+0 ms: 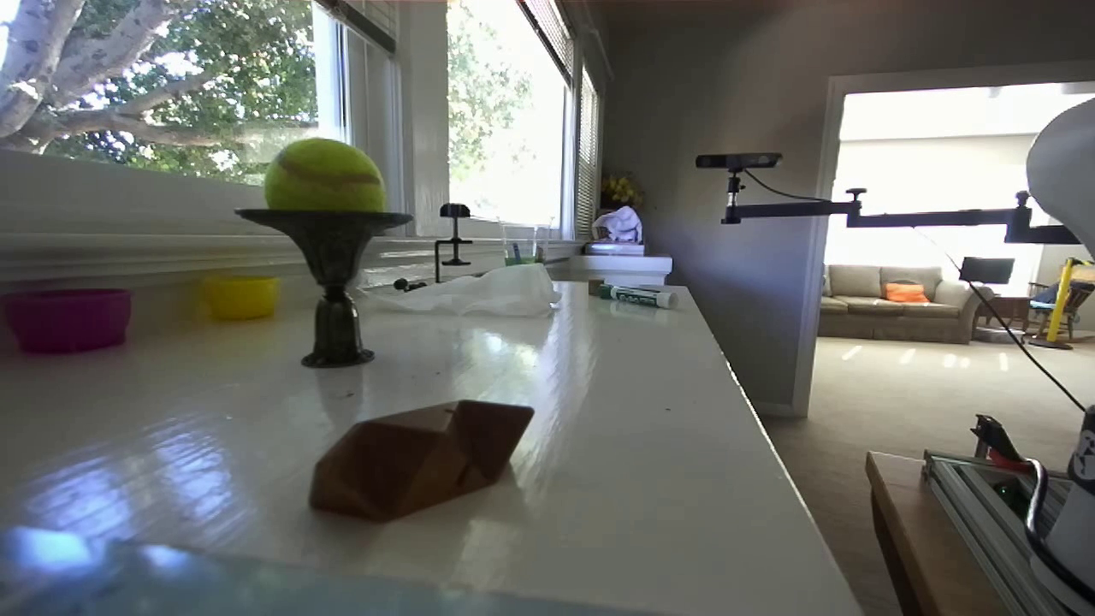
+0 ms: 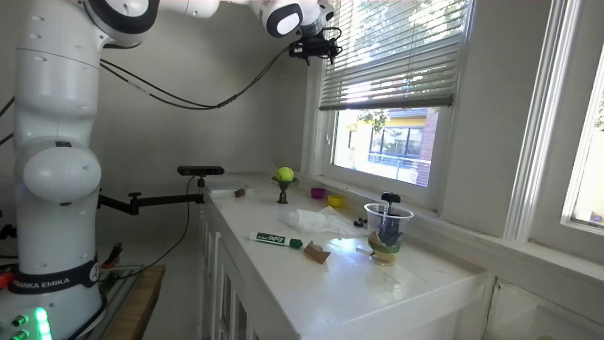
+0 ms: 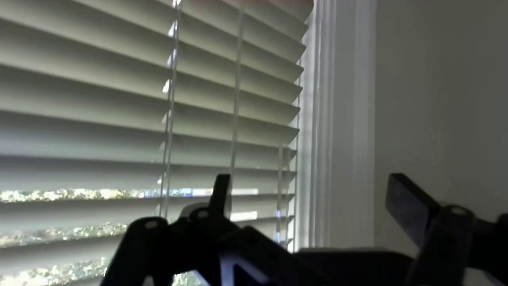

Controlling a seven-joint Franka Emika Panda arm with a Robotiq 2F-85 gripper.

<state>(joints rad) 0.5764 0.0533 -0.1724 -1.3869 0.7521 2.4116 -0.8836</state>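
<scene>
**Black two-fingered gripper spread wide, high above a glossy white countertop**

The gripper's fingers stand far apart. Nearest to them is a pale slatted window blind, which hangs above the countertop. Beside the countertop rises a rounded white robot arm; the black band around its base reads "FRANKA EMIKA" in white capitals. On the countertop lies a white cylindrical marker with a green cap; its dark green label appears to read "EXPO". Also on the countertop, a dark metal goblet-shaped stand bears a fuzzy yellow-green tennis ball.
</scene>
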